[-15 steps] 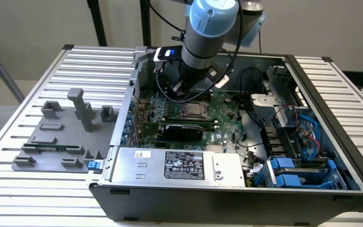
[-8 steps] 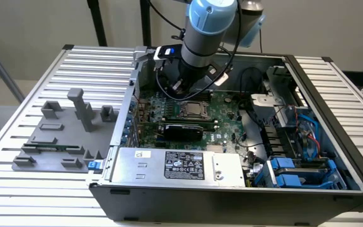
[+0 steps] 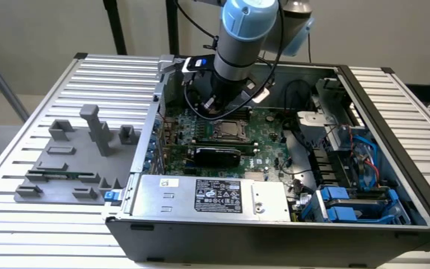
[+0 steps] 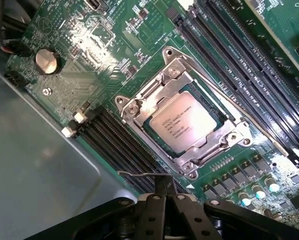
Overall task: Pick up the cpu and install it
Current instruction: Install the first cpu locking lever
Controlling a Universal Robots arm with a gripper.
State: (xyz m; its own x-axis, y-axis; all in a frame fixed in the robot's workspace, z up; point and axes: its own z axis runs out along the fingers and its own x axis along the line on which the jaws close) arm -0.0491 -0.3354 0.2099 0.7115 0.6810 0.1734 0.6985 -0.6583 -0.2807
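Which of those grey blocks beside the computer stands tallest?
The slim grey post in the middle; it rises well above the squat blocks around it.

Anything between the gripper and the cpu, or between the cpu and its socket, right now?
Nothing visible blocks either. The cpu lies inside the metal socket frame on the motherboard, its top uncovered. The shut gripper hangs beside the socket; only a thin wire lever lies between them, near the frame's edge.
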